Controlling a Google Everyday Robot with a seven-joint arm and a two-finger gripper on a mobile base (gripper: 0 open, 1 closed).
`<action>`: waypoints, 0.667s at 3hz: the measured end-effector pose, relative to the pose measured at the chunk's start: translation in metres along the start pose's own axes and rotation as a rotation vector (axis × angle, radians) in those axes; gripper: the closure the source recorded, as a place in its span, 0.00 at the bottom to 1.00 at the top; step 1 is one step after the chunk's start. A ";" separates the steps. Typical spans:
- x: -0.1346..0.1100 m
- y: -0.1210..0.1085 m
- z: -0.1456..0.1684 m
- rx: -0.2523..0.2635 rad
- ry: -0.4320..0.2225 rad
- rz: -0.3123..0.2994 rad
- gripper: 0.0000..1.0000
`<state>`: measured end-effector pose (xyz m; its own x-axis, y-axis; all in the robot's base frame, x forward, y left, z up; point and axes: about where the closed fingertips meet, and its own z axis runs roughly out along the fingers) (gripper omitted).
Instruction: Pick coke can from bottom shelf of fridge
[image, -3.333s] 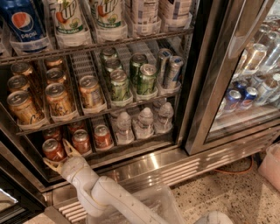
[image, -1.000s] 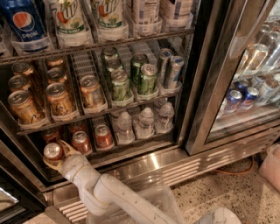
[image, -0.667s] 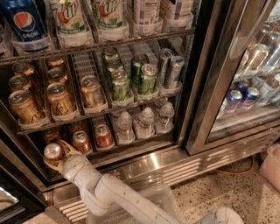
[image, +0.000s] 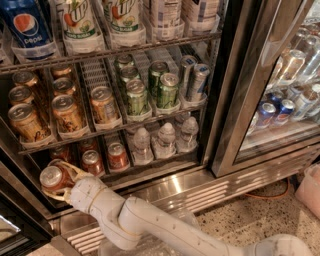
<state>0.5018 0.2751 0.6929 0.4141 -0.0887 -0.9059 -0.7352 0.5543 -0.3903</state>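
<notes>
Speckled floor (image: 235, 222) at lower right; fridge (image: 231, 100) fills most of the frame. Gripper (image: 56, 180) at lower left, on a white arm (image: 150, 225) coming up from the bottom edge. Its fingers are clamped around the coke can (image: 50, 176), silver top up. Can is at the left front edge of the bottom shelf (image: 165, 166), just left of other red cans (image: 93, 161). Water bottles (image: 166, 139) to their right. Orange cans (image: 65, 112) and green cans (image: 137, 95) on the rack above.
</notes>
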 end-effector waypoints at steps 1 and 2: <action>-0.036 -0.002 -0.016 -0.033 -0.039 -0.023 1.00; -0.055 0.002 -0.045 -0.098 -0.064 0.019 1.00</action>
<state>0.4536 0.2435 0.7346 0.4304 -0.0239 -0.9023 -0.7909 0.4719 -0.3897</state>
